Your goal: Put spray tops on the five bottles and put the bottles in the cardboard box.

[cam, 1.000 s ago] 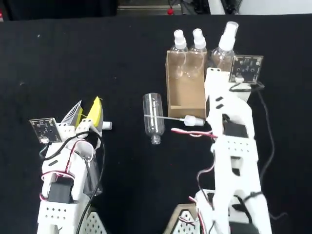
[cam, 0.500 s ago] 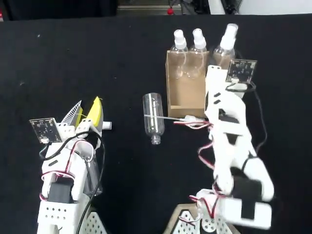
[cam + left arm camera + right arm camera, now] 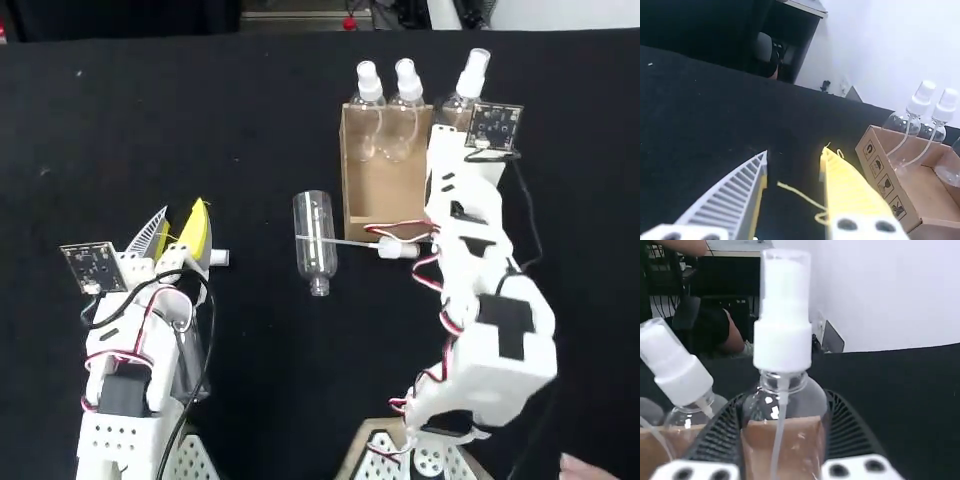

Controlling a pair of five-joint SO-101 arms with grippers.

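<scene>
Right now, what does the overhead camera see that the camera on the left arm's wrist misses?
Overhead adds: an uncapped bottle lying on the table, a loose spray top next to it, and the right arm gripping a third capped bottle. Wrist adds: a white wall and dark furniture behind the table. Both: the cardboard box, two capped bottles standing in it, and the left gripper, open.
</scene>
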